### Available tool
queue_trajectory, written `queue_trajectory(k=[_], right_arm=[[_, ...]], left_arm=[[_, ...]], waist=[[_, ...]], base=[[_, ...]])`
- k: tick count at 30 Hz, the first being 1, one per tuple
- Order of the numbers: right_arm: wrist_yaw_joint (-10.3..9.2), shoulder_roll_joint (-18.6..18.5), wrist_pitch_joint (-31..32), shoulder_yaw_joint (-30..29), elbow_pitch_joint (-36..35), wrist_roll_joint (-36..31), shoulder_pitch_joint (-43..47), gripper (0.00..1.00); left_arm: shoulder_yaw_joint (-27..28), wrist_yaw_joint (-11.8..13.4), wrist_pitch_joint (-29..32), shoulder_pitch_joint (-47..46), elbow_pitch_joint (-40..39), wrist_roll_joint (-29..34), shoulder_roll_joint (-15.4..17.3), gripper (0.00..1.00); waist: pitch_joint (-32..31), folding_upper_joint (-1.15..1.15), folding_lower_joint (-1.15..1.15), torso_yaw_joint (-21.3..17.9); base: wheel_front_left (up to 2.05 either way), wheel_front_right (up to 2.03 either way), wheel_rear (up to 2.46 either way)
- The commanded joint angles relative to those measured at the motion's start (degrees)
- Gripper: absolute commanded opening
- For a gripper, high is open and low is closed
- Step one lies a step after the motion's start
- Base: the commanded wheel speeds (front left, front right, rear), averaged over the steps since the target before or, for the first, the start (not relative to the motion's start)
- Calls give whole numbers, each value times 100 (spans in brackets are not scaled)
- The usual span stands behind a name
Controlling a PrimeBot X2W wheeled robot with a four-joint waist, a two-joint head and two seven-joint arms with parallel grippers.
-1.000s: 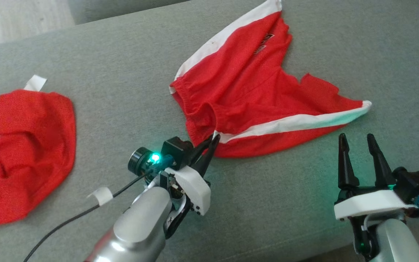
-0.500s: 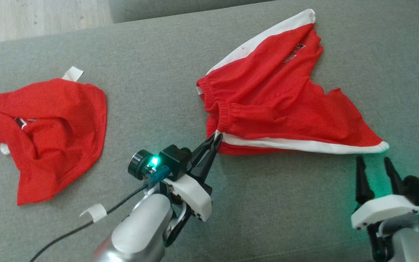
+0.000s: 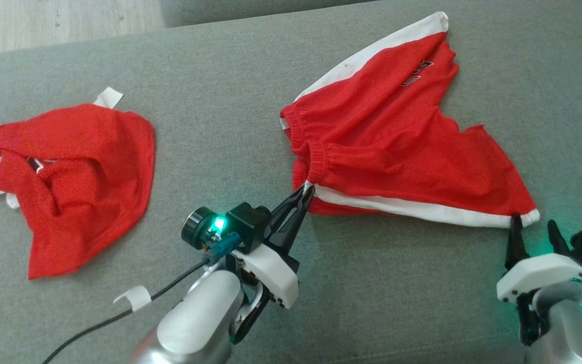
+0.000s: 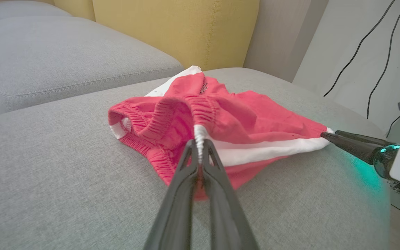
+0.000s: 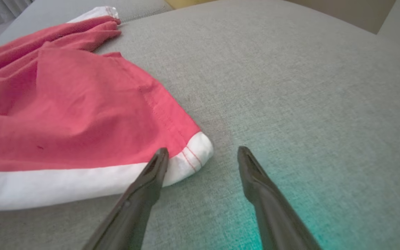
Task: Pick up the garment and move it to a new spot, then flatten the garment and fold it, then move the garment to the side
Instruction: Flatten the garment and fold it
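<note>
Silver forearms (image 3: 197, 323) carry white wrist shells (image 3: 271, 273), black tapered fingers (image 3: 291, 217), green lights (image 3: 219, 223).

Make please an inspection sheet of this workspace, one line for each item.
Surface: grey cushion, no stains seen.
Job's things: red shorts with white stripes, lying crumpled, not yet flat.
Clutter: second red garment, bunched at the left.
Grippers: left gripper shut on the waistband corner; right gripper open, one finger at the leg hem corner.
Cables: black cable along the left arm; two dark cables on the wall.
Surroundings: yellow backrest, wood floor.
</note>
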Motion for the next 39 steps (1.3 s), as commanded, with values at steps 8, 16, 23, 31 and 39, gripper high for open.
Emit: queue_trajectory(k=[8,16,23,31,39], right_arm=[[40,-35,-157,55,550,-482,-499,85],[40,-35,-319,123,770,-551,-627,0],[40,-35,-411,965,-173,292,-779,0],[40,-35,351,1508,-2147,1184,-1380,0],[40,-35,698,1638,-2788,1207,-2103,0]], left_arm=[[113,58,-32,-77,-184,-30,83,0],[154,120,-75,-17,-119,-112,138,0],[330,137,-51,-154,-202,-218,346,0],[662,-152,564,-1389,-447,-373,774,0],[854,-324,905,-2627,-186,-505,922,0]], waist=[[-11,0,0,20],[-238,0,0,-10],[-634,0,0,-57],[-935,0,0,-30],[-1135,0,0,-7]], base=[[0,0,0],[0,0,0],[0,0,0],[0,0,0],[0,0,0]])
